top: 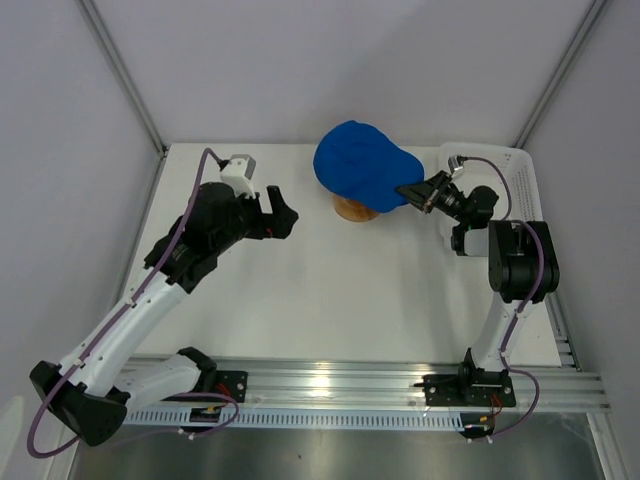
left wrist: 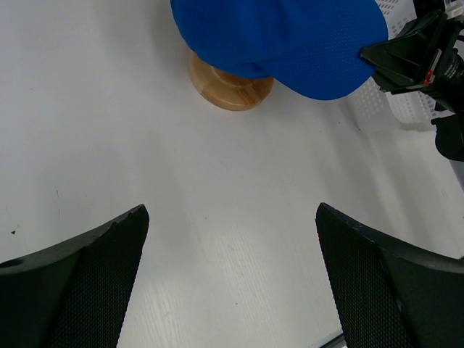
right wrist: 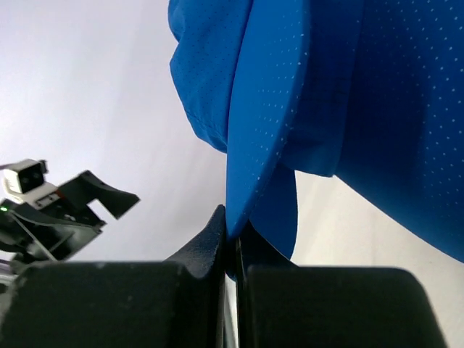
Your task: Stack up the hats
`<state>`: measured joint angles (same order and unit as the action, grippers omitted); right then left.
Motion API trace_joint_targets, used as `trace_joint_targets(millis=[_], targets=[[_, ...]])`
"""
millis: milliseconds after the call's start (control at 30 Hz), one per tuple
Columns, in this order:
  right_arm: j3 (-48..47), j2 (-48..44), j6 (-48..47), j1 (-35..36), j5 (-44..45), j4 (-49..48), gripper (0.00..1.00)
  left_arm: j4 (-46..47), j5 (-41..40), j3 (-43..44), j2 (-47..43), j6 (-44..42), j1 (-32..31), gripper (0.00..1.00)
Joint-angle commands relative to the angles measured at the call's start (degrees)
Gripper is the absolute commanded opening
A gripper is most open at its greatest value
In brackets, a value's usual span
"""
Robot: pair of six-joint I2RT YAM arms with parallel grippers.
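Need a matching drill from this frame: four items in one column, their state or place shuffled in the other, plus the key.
Column one
1 left gripper
2 right gripper
3 wooden stand
4 white mesh basket

Column two
A under the blue cap
B jaws shut on the blue cap's brim
C far right corner of the table
D jaws wide apart, holding nothing

Pairs: 1-D, 2-B, 3-A, 4-C

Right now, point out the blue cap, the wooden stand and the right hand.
blue cap (top: 360, 165), top view, on its crown.
wooden stand (left wrist: 228, 90), left wrist view, on its exposed side.
right hand (top: 405, 190), top view, between its fingertips.
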<state>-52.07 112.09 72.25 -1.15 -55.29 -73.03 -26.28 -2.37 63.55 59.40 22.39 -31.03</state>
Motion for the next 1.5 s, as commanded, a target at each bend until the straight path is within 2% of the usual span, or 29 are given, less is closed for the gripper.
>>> trace_joint_targets(millis=[0, 100, 233, 367, 567, 700, 867, 933, 967, 1000, 1067, 1100, 1133, 1167, 1267, 1333, 1367, 1467], targets=[[-3.11, -2.14, 8.60, -1.05, -0.61, -10.91, 0.00, -0.70, 0.00, 2.54, -0.33, -0.33, -0.53, 0.99], [-7.68, -1.88, 13.00, -1.14, -4.64, -3.98, 0.00, -1.75, -0.79, 1.93, 0.10, 0.02, -0.53, 1.00], [-13.04, 1.72, 24.41, -1.49, -6.23, -12.80, 0.00, -2.19, -1.14, 2.19, 1.25, 0.28, -0.53, 1.00], [-16.21, 3.66, 30.05, -2.19, -6.76, -12.75, 0.00, -2.28, -0.44, 3.07, 2.74, 0.63, -0.53, 1.00], [-16.57, 5.15, 28.04, -4.47, -10.36, -4.49, 0.00, -2.37, -0.53, 3.25, 3.62, 0.63, -0.61, 1.00], [-16.92, 7.78, 31.28, -5.88, -14.04, -9.22, 0.00, -2.46, -0.53, 3.16, 4.15, 0.72, -0.61, 0.99], [-19.03, 11.04, 30.06, -8.25, -15.64, -6.86, 0.00, -3.34, -0.62, 3.95, 5.38, 1.25, -0.61, 1.00], [-19.64, 12.26, 26.92, -8.70, -16.60, -3.80, 0.00, -3.42, -0.70, 3.78, 5.29, 1.43, -0.70, 1.00], [-20.08, 12.45, 24.98, -8.70, -16.78, -1.69, 0.00, -3.42, -0.79, 3.78, 5.20, 1.43, -0.70, 1.00], [-20.08, 12.71, 22.26, -8.70, -16.87, 4.68, 0.00, -3.25, -0.97, 3.78, 5.20, 1.43, -0.70, 1.00], [-20.78, 12.19, 9.71, -8.78, -16.61, 14.62, 0.00, -2.81, -1.32, 3.25, 5.29, 1.43, -0.70, 1.00], [-21.40, 11.84, 4.36, -8.78, -15.91, 27.55, 0.00, -2.90, -1.49, 3.42, 5.64, 1.43, -0.70, 0.99], [-22.62, 11.31, -1.79, -8.78, -15.47, 35.25, 0.00, -2.98, -1.58, 3.42, 5.82, 1.43, -0.70, 0.99], [-26.55, 10.26, -16.81, -8.78, -13.29, 54.73, 0.00, -3.16, -1.67, 3.60, 6.51, 1.43, -0.70, 0.99], [-34.91, 8.76, -40.53, -8.52, -5.39, 85.33, 0.00, -3.42, -1.41, 3.86, 7.66, 1.78, -0.70, 1.00], [-35.91, 7.79, -39.65, -8.78, -7.19, 83.51, 0.00, -3.51, -1.32, 4.04, 8.10, 1.86, -0.70, 0.99], [-35.30, 7.01, -36.07, -9.22, -9.12, 78.88, 0.00, -3.34, -1.23, 4.04, 8.54, 1.78, -0.79, 0.99], [-36.51, 6.30, -37.17, -9.22, -7.74, 81.19, 0.03, -2.73, -1.23, 4.04, 8.72, 1.87, -0.79, 1.00]])
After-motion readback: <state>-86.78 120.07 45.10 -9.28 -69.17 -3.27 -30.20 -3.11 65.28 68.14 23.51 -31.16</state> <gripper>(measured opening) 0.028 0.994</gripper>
